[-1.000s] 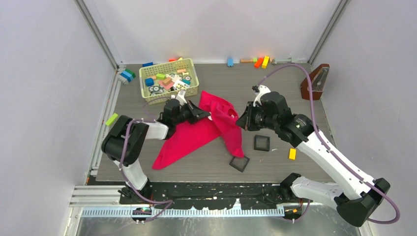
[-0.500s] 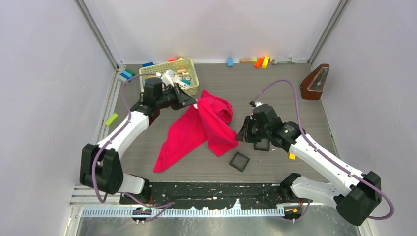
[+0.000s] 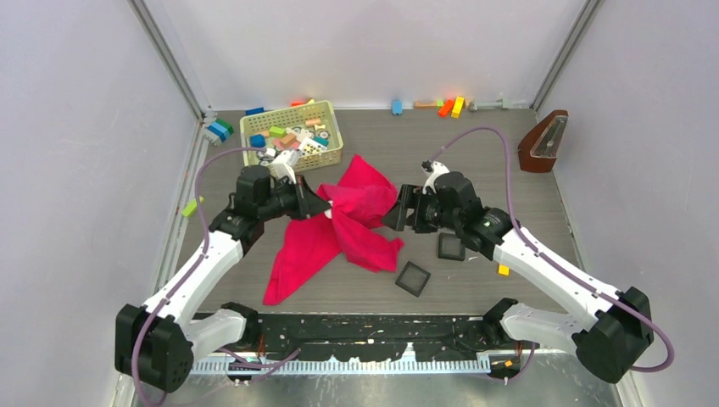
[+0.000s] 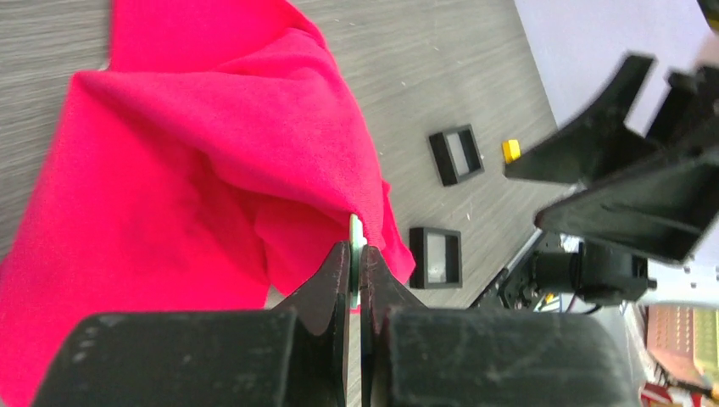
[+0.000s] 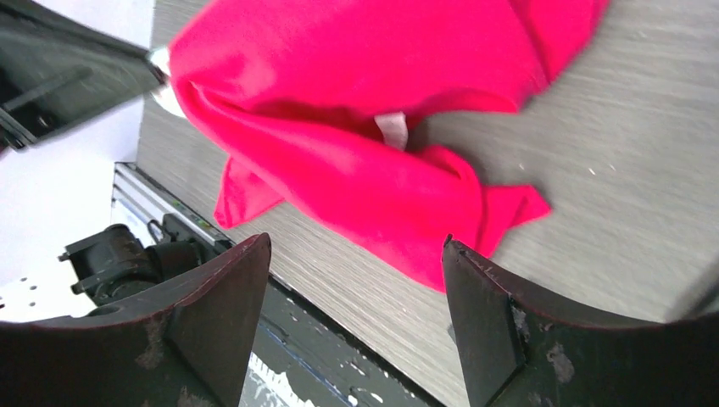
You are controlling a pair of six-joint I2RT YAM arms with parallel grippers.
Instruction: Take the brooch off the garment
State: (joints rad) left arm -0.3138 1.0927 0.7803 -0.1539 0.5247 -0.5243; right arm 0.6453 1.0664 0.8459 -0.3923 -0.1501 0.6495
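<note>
Left wrist view: the brooch stands edge-on between the fingertips of the left tool, which is pressed together on it.
The garment rises in a peak to the brooch and drapes down onto the tabletop. From above, the left arm stretches long from its base, with its wrist turned toward the middle. The right arm reaches leftward, and the right tool is spread wide, facing the cloth's right edge from just beside it.

Robot lab cell; plain white walls; aluminium frame post; perforated mounting rail
</note>
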